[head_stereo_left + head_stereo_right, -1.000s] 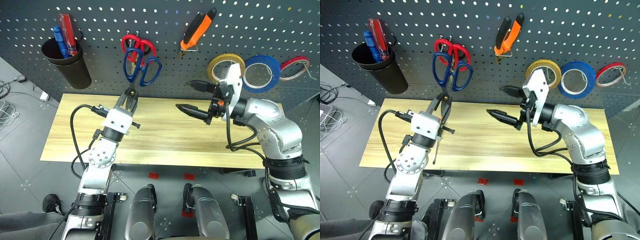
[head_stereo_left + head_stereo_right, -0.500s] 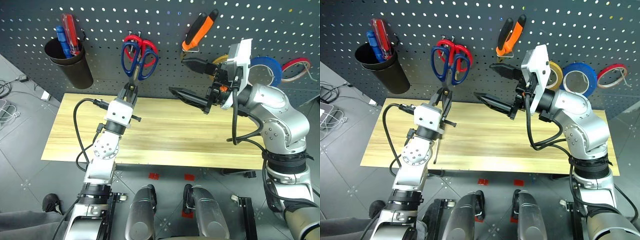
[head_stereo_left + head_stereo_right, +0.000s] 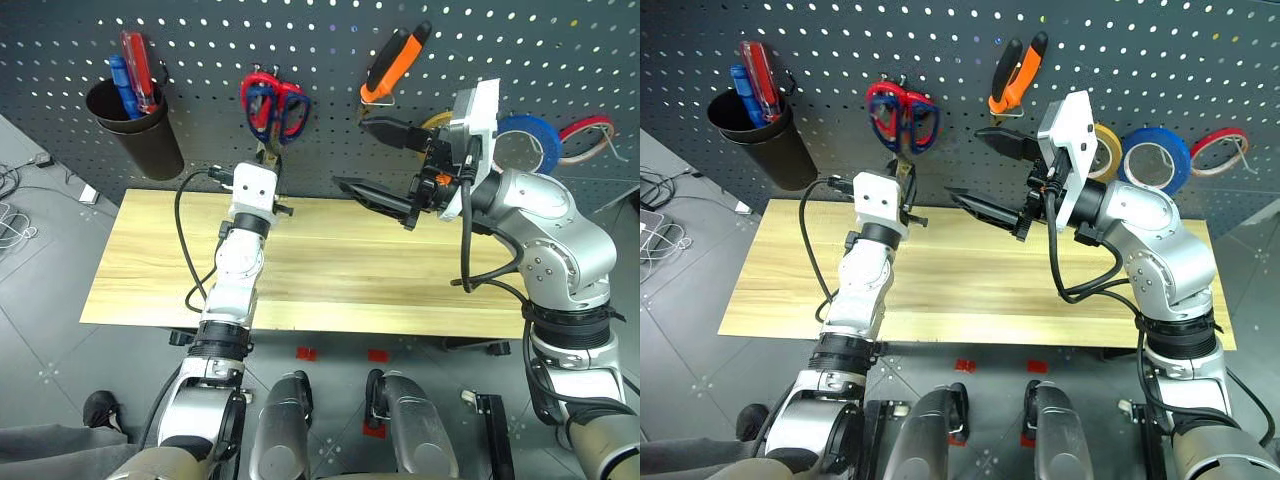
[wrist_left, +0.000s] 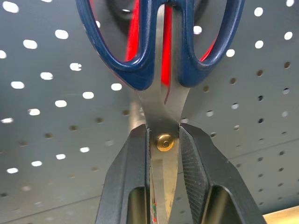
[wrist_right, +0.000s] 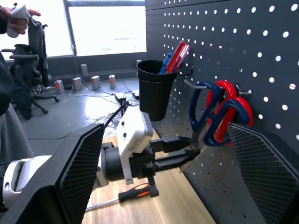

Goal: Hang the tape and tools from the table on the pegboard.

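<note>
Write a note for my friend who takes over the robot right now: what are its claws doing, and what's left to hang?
Left claw: shut on the blades of the blue-looped scissors, whose loops hang on a hook of the pegboard, over the red scissors.
Right claw: open, empty, raised in front of the pegboard.
Done: yellow tape and pliers are hung.
Left: let go of the scissors, then hang the orange-black screwdriver, which lies on the table below the left arm.
</note>
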Motion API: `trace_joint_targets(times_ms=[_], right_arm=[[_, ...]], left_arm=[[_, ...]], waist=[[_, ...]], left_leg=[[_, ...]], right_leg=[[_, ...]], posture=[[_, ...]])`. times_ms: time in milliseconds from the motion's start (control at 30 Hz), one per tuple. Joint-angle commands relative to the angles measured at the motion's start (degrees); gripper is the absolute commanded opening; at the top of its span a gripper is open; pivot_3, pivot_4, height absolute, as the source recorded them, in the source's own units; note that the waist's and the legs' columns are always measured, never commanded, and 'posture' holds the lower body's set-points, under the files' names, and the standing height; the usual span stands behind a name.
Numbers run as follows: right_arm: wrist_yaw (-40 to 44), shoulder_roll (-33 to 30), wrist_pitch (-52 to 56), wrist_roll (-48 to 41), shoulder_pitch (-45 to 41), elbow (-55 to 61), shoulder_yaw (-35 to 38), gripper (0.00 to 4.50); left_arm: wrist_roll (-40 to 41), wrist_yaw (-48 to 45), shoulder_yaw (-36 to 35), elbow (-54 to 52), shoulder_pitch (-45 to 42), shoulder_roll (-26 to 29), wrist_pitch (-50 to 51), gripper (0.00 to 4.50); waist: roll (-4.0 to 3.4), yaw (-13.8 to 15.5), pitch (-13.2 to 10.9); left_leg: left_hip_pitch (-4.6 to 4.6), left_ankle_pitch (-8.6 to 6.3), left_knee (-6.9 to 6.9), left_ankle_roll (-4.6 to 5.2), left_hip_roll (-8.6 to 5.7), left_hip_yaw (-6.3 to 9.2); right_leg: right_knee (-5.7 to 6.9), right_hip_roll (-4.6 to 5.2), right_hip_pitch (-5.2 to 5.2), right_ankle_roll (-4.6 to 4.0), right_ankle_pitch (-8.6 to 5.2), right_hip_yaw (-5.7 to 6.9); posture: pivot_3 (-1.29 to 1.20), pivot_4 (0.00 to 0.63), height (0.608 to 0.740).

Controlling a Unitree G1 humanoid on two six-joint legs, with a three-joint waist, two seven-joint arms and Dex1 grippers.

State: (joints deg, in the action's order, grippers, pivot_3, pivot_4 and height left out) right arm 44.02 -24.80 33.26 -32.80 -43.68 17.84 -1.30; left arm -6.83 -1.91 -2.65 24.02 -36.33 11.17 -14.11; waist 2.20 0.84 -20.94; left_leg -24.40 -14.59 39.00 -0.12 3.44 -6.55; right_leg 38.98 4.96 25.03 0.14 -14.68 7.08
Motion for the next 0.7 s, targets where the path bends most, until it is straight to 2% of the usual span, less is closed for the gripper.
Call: trace_joint_targets(times_ms=[33,200,267,367,500,567,700], right_arm=[[-0.7,-0.5,0.1,-0.8,0.5,3.1,0.7,4.5],[-1.4,-0.5,0.4,-0.6,1.2,3.8,0.6,4.5],[-1.5,-0.7,0.7,-0.5,1.7,4.2,0.5,4.5],[-1.7,-0.8,0.9,-0.7,2.1,4.6,0.6,4.5],[-0.8,-1.1,0.7,-0.4,3.5,4.5,-0.7,4.5],[-0.5,-0.8,0.2,0.0,3.8,4.1,-1.6,4.5],[-0.2,-0.3,-0.4,0.6,3.8,3.2,-2.6,4.5]], left_arm=[[1.4,-0.4,-0.2,0.2,-0.7,-0.4,0.7,2.38],[2.4,-1.8,-0.5,-0.1,-0.1,0.6,3.0,3.87],[4.4,-4.8,-1.5,-3.3,2.9,2.3,12.3,4.41],[5.7,-6.5,-2.5,-7.6,6.7,4.4,22.7,4.46],[8.1,-12.3,-3.4,-14.2,15.2,9.8,42.6,4.46],[8.0,-10.0,-4.4,-14.1,15.1,10.0,49.3,4.46],[10.1,-7.1,-7.3,-14.1,11.7,8.1,56.2,4.46]], waist=[[0.0,-0.1,0.0],[0.0,-0.5,0.0],[0.0,-0.6,0.0],[-0.02,-1.2,0.1],[-0.03,-1.3,0.1],[-0.03,-0.8,0.1],[-0.02,0.7,0.1]], left_leg=[[0.0,0.0,0.0,0.0,0.0,0.01],[-0.01,0.0,0.0,0.0,-0.01,0.01],[-0.01,0.0,0.01,0.0,-0.01,0.01],[0.0,0.0,-0.01,0.0,-0.01,-0.01],[0.0,0.0,-0.05,-0.01,0.1,-0.01],[0.01,0.02,-0.05,-0.03,0.09,0.0],[0.0,0.08,0.09,-0.05,0.02,0.18]], right_leg=[[0.0,0.0,0.0,0.0,0.0,0.01],[0.0,0.01,-0.01,0.0,0.0,0.0],[0.0,0.01,-0.01,0.0,0.0,0.0],[0.0,0.0,0.0,0.0,0.0,-0.03],[0.0,-0.1,0.06,0.0,0.0,-0.03],[0.01,-0.1,0.06,0.0,0.0,-0.05],[0.07,-0.06,-0.09,-0.01,0.0,-0.06]], posture=[[-0.02,0.289,0.74],[-0.02,0.294,0.74],[-0.03,0.295,0.74],[-0.03,0.297,0.74],[0.0,0.305,0.74],[0.02,0.308,0.74],[0.03,0.304,0.74]])
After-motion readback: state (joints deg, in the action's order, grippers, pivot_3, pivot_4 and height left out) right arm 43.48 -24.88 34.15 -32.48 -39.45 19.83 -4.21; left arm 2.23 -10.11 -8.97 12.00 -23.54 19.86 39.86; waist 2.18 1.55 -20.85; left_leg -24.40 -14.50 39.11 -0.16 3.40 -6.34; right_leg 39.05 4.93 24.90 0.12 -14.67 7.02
